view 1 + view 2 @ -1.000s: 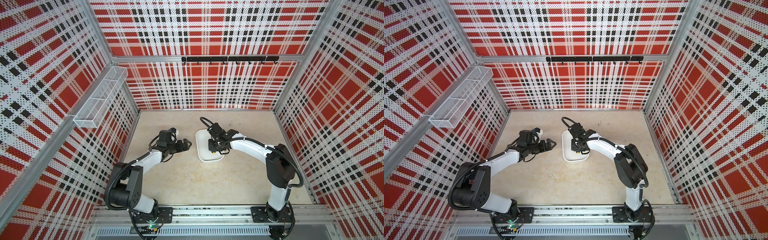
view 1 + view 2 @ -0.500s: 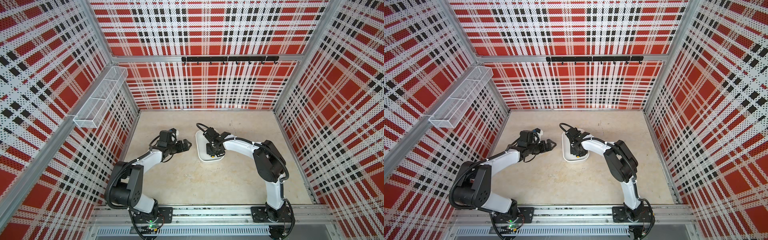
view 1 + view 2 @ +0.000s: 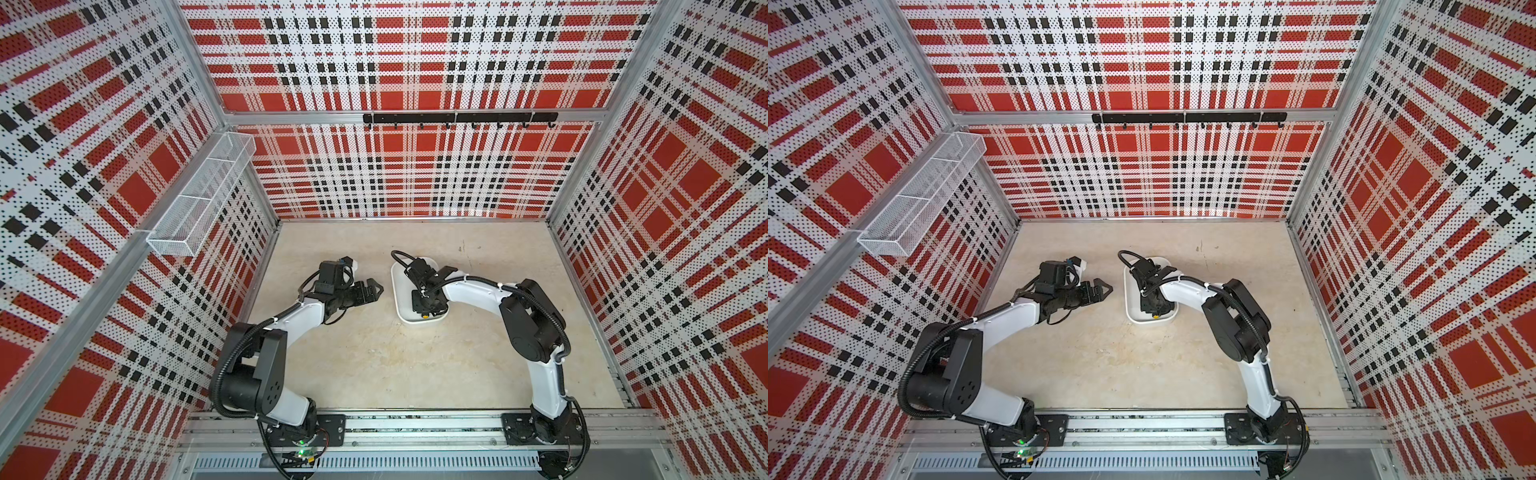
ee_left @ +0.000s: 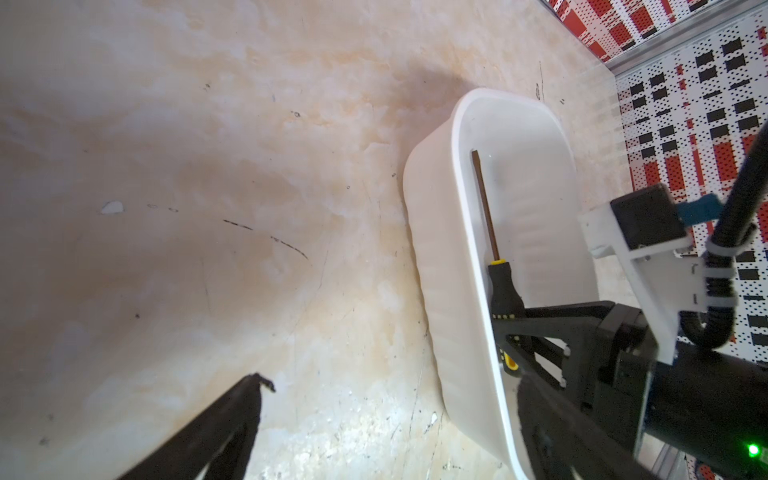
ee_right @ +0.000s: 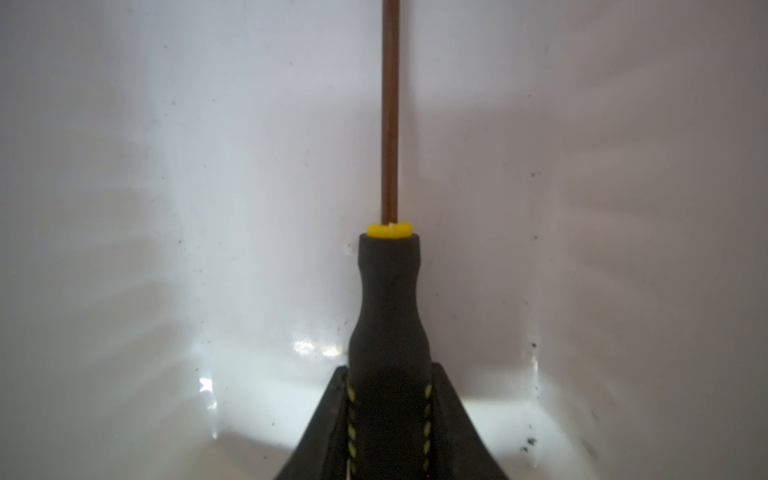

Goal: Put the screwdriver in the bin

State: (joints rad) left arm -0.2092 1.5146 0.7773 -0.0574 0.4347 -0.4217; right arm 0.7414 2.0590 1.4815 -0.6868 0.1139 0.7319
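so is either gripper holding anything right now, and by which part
The right gripper holds the screwdriver by its black handle, down inside the bin. The left gripper is open beside the bin and holds nothing.

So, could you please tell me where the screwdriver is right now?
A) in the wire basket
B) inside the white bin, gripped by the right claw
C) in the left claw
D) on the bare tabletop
B: the right claw grips the screwdriver by its handle inside the bin.
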